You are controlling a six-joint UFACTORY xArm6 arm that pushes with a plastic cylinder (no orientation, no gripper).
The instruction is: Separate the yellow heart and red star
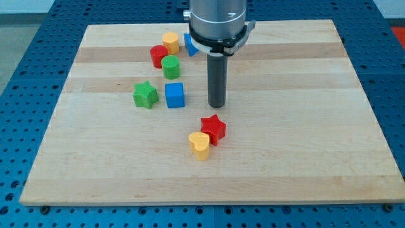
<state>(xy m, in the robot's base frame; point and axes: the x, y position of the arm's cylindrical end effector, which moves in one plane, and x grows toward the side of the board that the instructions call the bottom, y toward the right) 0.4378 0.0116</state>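
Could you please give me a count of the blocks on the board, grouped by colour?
Red: 2 — red star, red cylinder
Yellow: 2 — yellow heart, yellow block
Green: 2 — green star, green cylinder
Blue: 2 — blue cube, blue block, partly hidden by the arm
Total: 8
My tip is just above the red star.

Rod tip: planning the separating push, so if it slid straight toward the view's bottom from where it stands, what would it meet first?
Probably the red star, just below my tip; the yellow heart touches the star's lower-left side. Depth is uncertain.
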